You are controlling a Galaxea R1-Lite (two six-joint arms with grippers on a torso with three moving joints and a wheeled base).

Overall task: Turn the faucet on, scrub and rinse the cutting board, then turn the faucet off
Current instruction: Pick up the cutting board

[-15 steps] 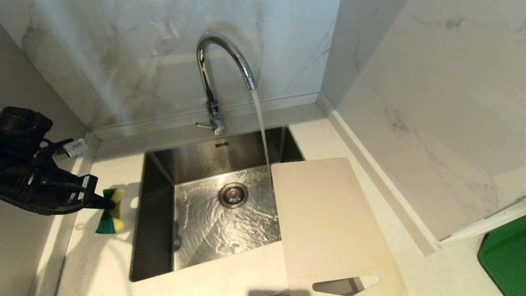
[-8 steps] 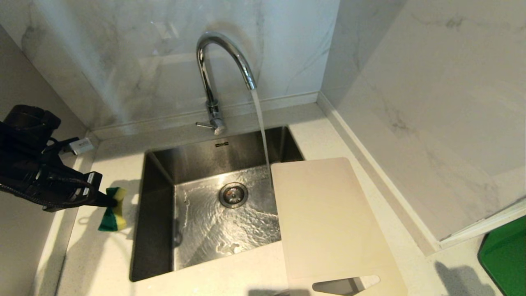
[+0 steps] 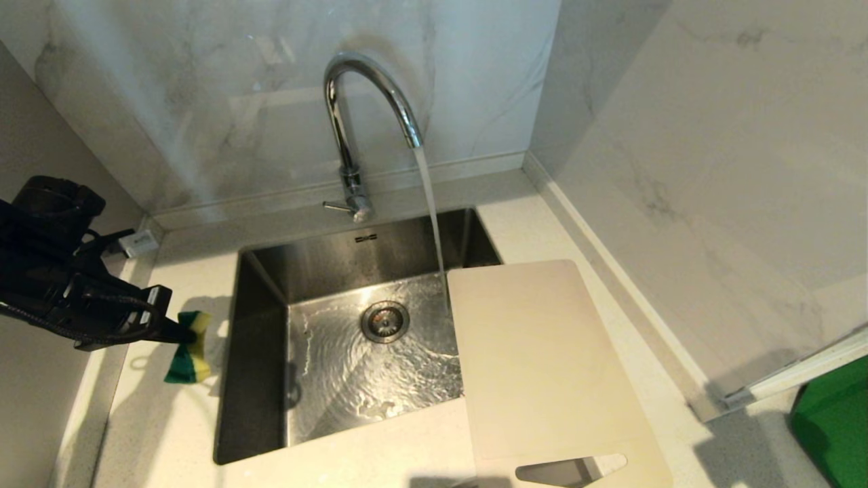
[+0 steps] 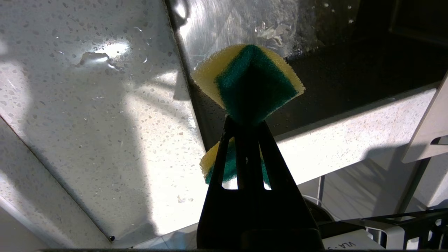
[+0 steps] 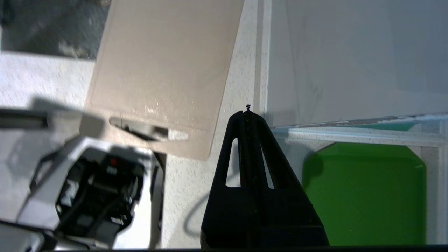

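**Water running, sponge held at the sink's left rim**

At far left the left claw (image 3: pixel 180 332) pinches a green-and-yellow sponge (image 3: pixel 188 347), its fingers pressed into the middle, above the speckled bench (image 3: pixel 163 420) just beside the steel sink (image 3: pixel 261 366). Since a second ago it has edged slightly toward the sink. Behind the basin the faucet (image 3: pixel 352 122) pours a steady stream that lands near the drain (image 3: pixel 385 321), by the far left corner of the cutting board (image 3: pixel 542 366). The board lies flat, its left side overhanging the sink, the rest on the bench, slot handle nearest the robot. Nothing lies on it. The right claw (image 5: pixel 247 112) is pressed together and empty, over the bench between the board and a green tray (image 5: pixel 364 196); a new shadow darkens the bench there.
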